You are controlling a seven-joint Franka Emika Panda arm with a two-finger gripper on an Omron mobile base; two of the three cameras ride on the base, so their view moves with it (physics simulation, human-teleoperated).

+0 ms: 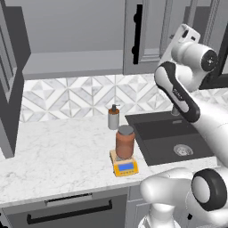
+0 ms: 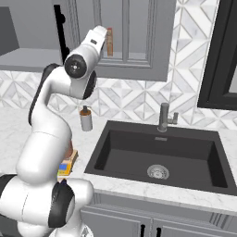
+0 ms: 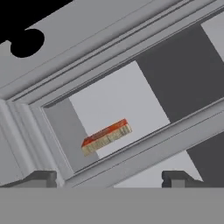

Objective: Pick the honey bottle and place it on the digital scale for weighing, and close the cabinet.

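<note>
The honey bottle [image 1: 125, 142], reddish-brown with a grey lid, stands upright on the small yellow-orange digital scale [image 1: 124, 167] near the counter's front edge. In the right base view my arm covers most of the scale [image 2: 67, 166]. The dark grey wall cabinet [image 1: 147, 35] hangs above, with one door [image 1: 10, 89] swung wide at the far left and another door shut, with a black bar handle [image 1: 136, 33]. My gripper [image 3: 109, 179] is raised close to a panelled cabinet door [image 3: 144, 153], far above the bottle. It is open, and nothing lies between its fingertips [image 3: 43, 178].
A grey-brown pump dispenser [image 1: 114, 117] stands behind the scale. A black sink [image 1: 169, 138] with a faucet [image 2: 163, 118] lies to the right. A small orange-red box [image 3: 106, 136] sits inside the cabinet. Below the counter runs a drawer with a horizontal handle [image 1: 69, 213].
</note>
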